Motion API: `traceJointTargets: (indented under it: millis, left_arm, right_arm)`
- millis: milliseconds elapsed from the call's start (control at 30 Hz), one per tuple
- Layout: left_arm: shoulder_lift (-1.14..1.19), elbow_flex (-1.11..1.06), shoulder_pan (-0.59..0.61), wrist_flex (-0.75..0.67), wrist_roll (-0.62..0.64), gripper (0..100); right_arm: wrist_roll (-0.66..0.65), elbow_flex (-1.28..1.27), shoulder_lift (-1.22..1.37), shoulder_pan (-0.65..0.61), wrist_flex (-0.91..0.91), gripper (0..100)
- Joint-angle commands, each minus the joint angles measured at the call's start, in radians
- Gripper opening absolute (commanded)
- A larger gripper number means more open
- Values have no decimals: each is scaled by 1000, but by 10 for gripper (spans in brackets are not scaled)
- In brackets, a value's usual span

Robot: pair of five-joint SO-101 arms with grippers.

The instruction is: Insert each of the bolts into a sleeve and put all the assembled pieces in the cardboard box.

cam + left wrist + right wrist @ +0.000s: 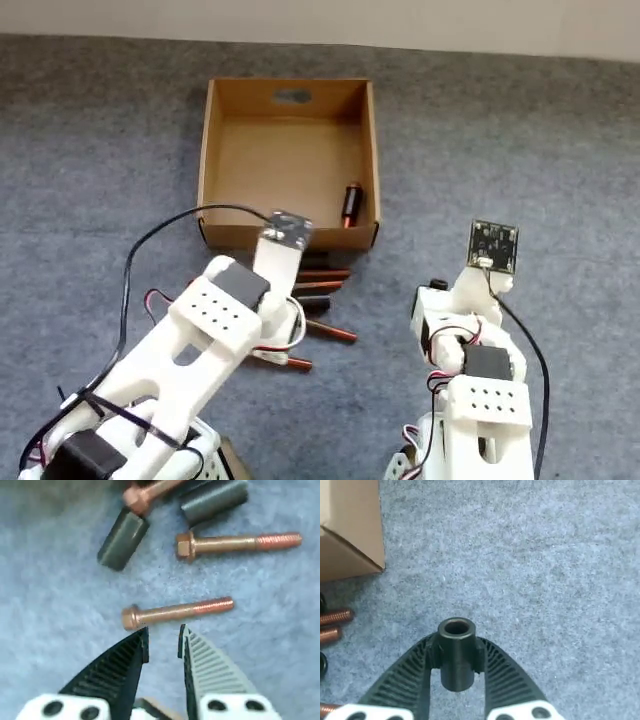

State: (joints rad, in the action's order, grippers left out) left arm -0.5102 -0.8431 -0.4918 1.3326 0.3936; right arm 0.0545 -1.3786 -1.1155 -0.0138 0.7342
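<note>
At the high view's lower left, the left arm (190, 350) leans over the loose bolts and sleeves (322, 285), hiding some. The left gripper (162, 637) is spread, its tips just short of a bolt (177, 611) on the tabletop (50, 605). One assembled piece (351, 205) lies in the cardboard box (215, 150), upper centre. The right gripper (456, 647) clenches a dark sleeve (456, 657).

The worktop (560, 130) has a grey, felt-like surface, its short fibres mottled with lighter and darker flecks. Along its far edge in the high view runs a pale, plain strip (420, 22), meeting the grey in a straight, slightly slanted line.
</note>
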Motion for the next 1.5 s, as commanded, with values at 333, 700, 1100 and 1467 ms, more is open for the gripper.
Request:
traceJointTargets:
  millis: [333, 700, 1100, 1467]
  left_arm:
    - [1, -176, -27, -242, 373, 120]
    - [1, -219, 44, -287, 512, 120]
    - [-8, -214, 54, -296, 512, 120]
    - [1, 87, 51, 123, 489, 116]
  right_arm:
    - [2, 8, -16, 13, -21, 6]
    - [2, 7, -15, 13, -21, 6]
    - [2, 7, -13, 13, -19, 6]
    - [2, 7, -15, 13, -19, 6]
